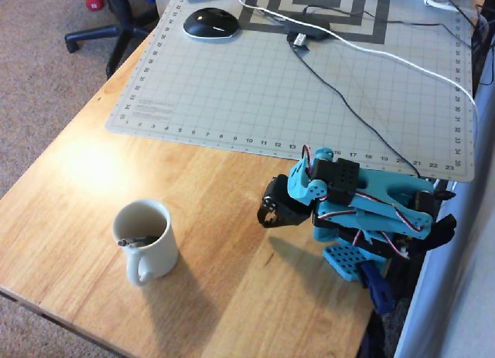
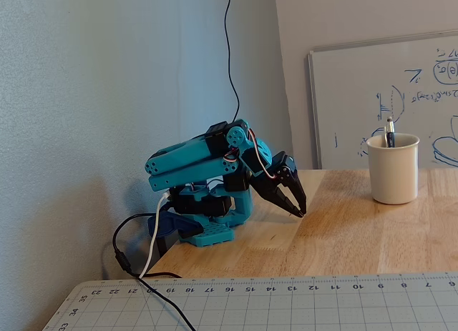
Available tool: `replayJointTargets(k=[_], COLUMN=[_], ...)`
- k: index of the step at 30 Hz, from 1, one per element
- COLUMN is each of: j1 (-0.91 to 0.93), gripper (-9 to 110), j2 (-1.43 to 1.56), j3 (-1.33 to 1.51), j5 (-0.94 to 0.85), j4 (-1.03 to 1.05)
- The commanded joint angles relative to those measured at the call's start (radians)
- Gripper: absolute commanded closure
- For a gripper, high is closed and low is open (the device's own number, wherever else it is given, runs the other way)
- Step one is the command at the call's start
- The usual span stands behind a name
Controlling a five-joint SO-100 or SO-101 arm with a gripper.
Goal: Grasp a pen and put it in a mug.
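The cream-white mug (image 1: 158, 254) stands upright on the wooden table near its front left corner in the overhead view, handle toward the front edge. The black pen (image 1: 136, 240) lies inside it, leaning against the wall. In the fixed view the pen (image 2: 389, 131) sticks up a little above the rim of the mug (image 2: 393, 175). My gripper (image 1: 266, 216) is folded down by the arm's base, well to the right of the mug. In the fixed view the gripper (image 2: 300, 211) points down at the table with its jaws together and nothing between them.
A grey cutting mat (image 1: 232, 87) covers the back of the table, with a black mouse (image 1: 209, 22) and black and white cables (image 1: 363, 49) on it. A whiteboard (image 2: 429, 95) leans behind the mug. An office chair (image 1: 108, 25) stands off the table's left edge.
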Motion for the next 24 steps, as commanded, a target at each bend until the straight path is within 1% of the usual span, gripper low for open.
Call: replayJointTargets(k=[1,24], j1=[0.003,-0.005], gripper=[101,101], j2=[0.028,0.028], j3=[-0.011,-0.011], j5=[0.003,-0.008], j4=[-0.011,-0.011])
